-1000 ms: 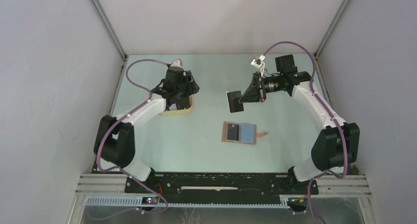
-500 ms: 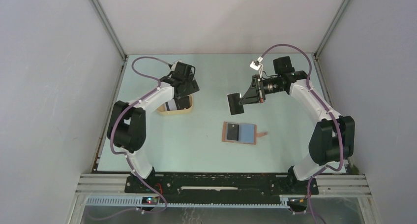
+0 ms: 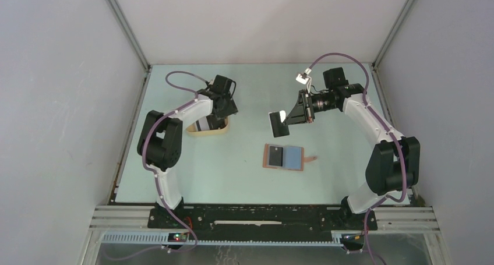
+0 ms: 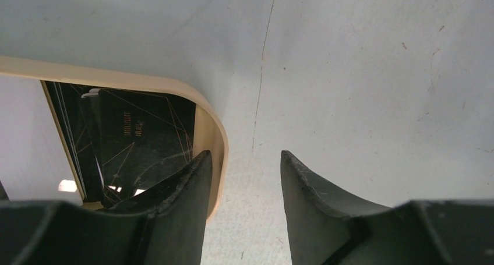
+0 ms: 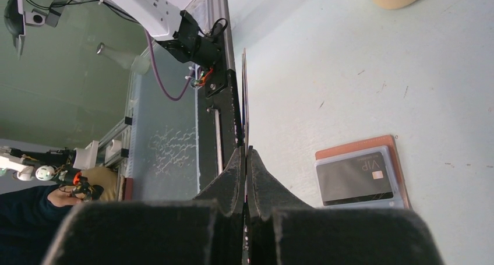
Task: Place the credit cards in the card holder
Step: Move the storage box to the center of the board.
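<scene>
Swinging its elbow inward over the last second, the left arm now sets the left gripper (image 4: 242,160), jaws apart and empty, at the rim of the oval beige tray (image 4: 212,131) of black patterned cards (image 4: 140,142). The right gripper (image 5: 246,154) stays clamped on a thin black plastic card (image 3: 278,122) held above the table, beyond the open reddish-brown leather card holder (image 3: 294,158), which lies mid-table with a dark grey VIP card (image 3: 276,156) in it.

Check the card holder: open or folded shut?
Open. The card holder lies spread flat, light blue inner pockets facing up, with a dark card on one half.
</scene>
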Motion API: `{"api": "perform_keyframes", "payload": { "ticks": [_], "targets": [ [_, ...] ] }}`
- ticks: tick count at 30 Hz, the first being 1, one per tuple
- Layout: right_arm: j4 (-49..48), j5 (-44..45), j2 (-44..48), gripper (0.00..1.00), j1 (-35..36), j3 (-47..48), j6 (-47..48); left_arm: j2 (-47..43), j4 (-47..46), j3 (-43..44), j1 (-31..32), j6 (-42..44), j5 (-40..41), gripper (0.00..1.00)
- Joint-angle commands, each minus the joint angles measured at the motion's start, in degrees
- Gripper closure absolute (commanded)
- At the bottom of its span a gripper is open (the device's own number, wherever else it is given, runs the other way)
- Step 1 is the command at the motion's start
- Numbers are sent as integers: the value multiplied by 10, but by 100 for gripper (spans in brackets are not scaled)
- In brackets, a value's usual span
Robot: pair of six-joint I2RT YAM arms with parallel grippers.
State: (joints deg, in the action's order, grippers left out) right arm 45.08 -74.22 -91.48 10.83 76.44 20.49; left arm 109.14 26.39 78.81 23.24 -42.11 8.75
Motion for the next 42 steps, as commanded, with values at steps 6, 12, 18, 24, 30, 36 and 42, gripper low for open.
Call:
{"api": "perform_keyframes", "payload": {
  "ticks": [6,12,18,24,30,36,42],
  "targets": [
    [19,-28,6,100,-7,13,17,10,12,37,8,-5,-50,66],
    [35,-30,7,100,-11,13,32,11,5,40,38,3,-74,70],
    [40,-29,2,100,-21,9,42,27,-29,65,100,-10,-119,70],
    [34,-15,-6,100,-33,2,48,3,-52,66,123,3,-120,69],
    [-20,3,-10,100,-35,-6,28,-161,-238,-121,104,85,-123,59],
    [-145,1,-37,100,-30,-4,-70,-291,-567,-339,55,81,-204,28],
    [-266,1,-132,100,15,35,-179,-254,-712,-389,-36,-62,-402,22]
  ]
}}
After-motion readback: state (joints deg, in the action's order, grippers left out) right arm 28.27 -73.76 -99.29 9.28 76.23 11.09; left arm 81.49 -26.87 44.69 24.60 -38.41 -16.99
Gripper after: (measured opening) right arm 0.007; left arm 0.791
